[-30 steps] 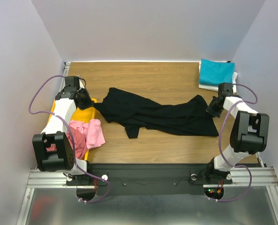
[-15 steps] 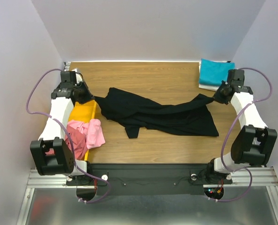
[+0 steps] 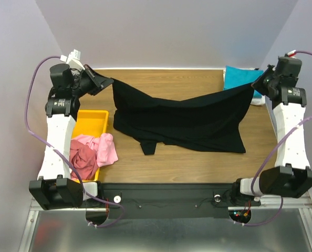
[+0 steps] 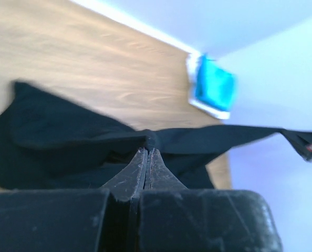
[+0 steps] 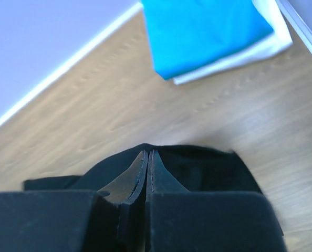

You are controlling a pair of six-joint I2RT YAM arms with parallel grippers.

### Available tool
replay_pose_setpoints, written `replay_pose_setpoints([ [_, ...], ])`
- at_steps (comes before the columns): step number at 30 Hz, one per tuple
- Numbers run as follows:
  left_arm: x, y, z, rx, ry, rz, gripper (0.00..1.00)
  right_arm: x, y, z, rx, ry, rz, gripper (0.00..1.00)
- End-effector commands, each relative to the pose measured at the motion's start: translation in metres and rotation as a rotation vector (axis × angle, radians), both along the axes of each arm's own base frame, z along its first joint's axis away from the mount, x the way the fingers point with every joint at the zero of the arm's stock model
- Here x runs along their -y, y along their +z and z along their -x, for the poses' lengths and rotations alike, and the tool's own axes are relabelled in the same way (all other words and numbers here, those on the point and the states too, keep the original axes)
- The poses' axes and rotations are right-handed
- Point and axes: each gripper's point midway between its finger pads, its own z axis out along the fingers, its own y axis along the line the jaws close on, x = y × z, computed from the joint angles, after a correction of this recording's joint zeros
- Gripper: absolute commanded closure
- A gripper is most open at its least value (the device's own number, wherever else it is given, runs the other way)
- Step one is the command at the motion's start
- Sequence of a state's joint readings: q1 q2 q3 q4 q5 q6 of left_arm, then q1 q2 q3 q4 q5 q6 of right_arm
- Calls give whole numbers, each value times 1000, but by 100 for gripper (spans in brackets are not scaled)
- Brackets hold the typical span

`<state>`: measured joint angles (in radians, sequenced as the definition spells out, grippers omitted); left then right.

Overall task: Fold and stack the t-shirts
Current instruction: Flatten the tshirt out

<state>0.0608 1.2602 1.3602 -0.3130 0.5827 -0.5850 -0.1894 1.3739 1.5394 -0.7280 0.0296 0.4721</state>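
The large black t-shirt (image 3: 182,118) hangs stretched between both grippers above the table, its lower part draping down onto the wood. My left gripper (image 3: 110,82) is shut on its left corner, seen in the left wrist view (image 4: 148,149). My right gripper (image 3: 253,85) is shut on its right corner, seen in the right wrist view (image 5: 147,152). The teal t-shirt (image 3: 240,81) lies folded on the white one (image 5: 269,47) at the far right corner. The pink t-shirt (image 3: 104,148) and dusty red t-shirt (image 3: 82,160) lie crumpled at the front left.
A yellow plastic tray (image 3: 92,122) stands at the left edge under the pink and red shirts. Grey walls close in the table on three sides. Bare wood shows at the back middle and the front.
Both arms have risen and moved back and outward, lifting the black t-shirt's top edge off the table and pulling it taut. The other shirts have not moved.
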Motion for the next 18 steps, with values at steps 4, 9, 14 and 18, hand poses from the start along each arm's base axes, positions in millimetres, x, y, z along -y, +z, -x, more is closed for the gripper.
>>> replay_pose_setpoints([
  [4, 36, 140, 71, 465, -246, 67, 100, -26, 125, 46, 325, 81, -3, 100],
  [9, 51, 205, 134, 681, -352, 119, 100, -35, 203, 106, 546, 99, 111, 100],
  [14, 61, 264, 202, 895, -449, 167, 100, -42, 268, 164, 752, 93, 210, 100],
  [18, 65, 314, 257, 1046, -476, 152, 100, -42, 321, 212, 911, 40, 286, 100],
])
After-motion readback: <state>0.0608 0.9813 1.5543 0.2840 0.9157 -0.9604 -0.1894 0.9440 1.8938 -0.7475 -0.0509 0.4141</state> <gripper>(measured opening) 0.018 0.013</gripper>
